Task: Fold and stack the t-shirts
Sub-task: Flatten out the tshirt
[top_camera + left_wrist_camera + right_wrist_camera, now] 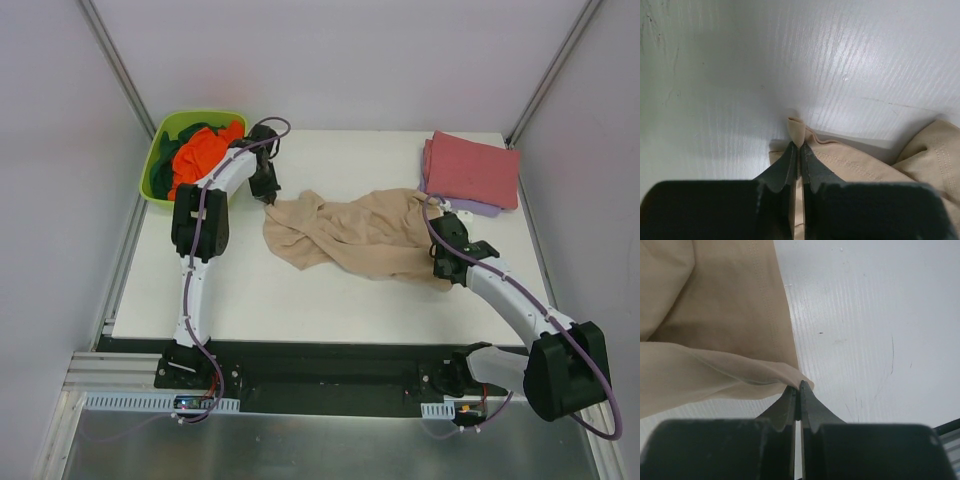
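Note:
A tan-beige t-shirt (pixel 360 235) lies crumpled across the middle of the table. My left gripper (pixel 268 197) is shut on its far left edge; in the left wrist view a pinch of tan cloth (pixel 797 131) pokes out past the closed tips of my left gripper (pixel 800 146). My right gripper (pixel 443 262) is shut on the shirt's near right corner, and the right wrist view shows the hem (pixel 805 381) caught between the tips of my right gripper (pixel 798 388). A folded dusty red t-shirt (pixel 472 170) rests on a lavender one (pixel 478 209) at the back right.
A lime-green tub (pixel 160 150) at the back left holds bright orange (pixel 200 155) and dark green (pixel 197 133) t-shirts. Bare white table (pixel 300 300) lies in front of the tan shirt. Walls close in on both sides.

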{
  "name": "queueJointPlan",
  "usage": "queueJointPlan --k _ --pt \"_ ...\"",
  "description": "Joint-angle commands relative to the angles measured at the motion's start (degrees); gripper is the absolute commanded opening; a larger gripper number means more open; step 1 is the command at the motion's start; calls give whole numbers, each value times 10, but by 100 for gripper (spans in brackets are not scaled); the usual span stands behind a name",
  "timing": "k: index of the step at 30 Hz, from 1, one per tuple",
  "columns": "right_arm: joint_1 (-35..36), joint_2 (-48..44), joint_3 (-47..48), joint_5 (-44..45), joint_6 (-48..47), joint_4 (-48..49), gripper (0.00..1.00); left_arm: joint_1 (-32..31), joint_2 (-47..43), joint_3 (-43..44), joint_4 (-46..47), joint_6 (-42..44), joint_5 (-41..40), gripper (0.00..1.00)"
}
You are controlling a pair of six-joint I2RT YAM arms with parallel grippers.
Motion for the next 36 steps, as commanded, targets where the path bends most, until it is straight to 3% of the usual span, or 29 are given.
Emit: queueJointPlan --k 1,15,24,28,36 --pt "-4 -3 5 -1 -3 5 0 -5 -42 -14 -37 20 -13 0" --pt "-5 -70 192 103 -15 -80 1 -7 -315 -27 -33 54 -31 0" --pt "-5 -155 381 85 -137 -80 0 -7 -568 -37 32 69 -29 0" --pt "-5 -179 488 31 -182 -76 0 -7 -669 -32 81 77 -13 0" --pt "-5 -149 785 -131 -213 -167 0 -7 -748 124 98 102 55 0"
